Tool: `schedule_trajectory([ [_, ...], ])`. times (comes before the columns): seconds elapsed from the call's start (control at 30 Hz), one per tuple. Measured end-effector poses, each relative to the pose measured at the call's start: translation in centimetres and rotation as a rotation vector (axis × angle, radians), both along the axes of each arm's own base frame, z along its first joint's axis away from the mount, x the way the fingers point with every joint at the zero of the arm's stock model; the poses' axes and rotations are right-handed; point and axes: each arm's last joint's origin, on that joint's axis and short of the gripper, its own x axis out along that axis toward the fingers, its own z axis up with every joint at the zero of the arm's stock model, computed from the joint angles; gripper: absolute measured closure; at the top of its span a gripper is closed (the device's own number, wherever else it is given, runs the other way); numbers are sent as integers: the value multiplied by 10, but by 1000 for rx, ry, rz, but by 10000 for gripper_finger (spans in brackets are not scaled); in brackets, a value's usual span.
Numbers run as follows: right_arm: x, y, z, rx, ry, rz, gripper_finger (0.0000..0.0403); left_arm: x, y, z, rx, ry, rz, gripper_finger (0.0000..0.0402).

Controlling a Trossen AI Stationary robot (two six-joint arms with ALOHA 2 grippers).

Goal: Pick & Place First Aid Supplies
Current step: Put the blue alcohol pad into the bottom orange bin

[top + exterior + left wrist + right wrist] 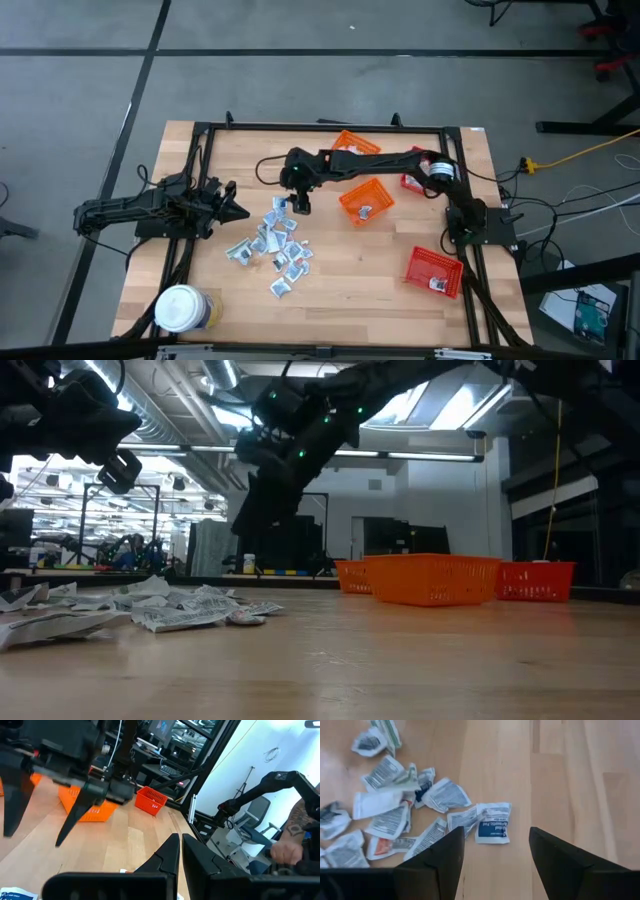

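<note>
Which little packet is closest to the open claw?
The packet with the blue label, at the pile's edge, lies right before the open right gripper. The others lie farther off.

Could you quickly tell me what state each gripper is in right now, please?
Left gripper: shut, holding nothing, beside the packets.
Right gripper: open, empty, above the packets.

Grey floor (300,85) around the table; ceiling lights (440,405) overhead.

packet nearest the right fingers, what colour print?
Blue print on white packet; clearest in right wrist view.
</note>
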Motion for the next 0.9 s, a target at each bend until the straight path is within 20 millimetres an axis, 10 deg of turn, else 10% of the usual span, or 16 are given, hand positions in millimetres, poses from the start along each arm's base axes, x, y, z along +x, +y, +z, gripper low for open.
schedule_trajectory([
  [0.9,26,-3,-79,-43,12,58,200,0,0,0,0,0,0,386],
])
